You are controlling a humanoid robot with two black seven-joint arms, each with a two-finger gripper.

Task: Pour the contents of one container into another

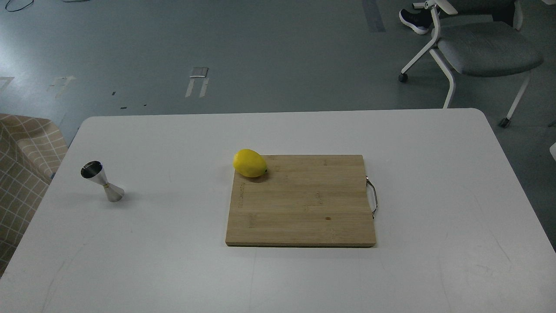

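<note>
A small shiny steel jigger [102,181], hourglass-shaped with its open mouth up, stands upright on the white table [173,269] near the left edge; it is the other container. The one container to pour from is out of view. Neither of my arms or grippers shows in the head view.
A wooden cutting board [304,208] with a metal handle on its right side lies mid-table. A yellow lemon [249,163] rests at its far left corner. Beyond the table stands a grey chair [482,48] with a person's shoe [415,21] beside it. Checked fabric [21,174] lies at left.
</note>
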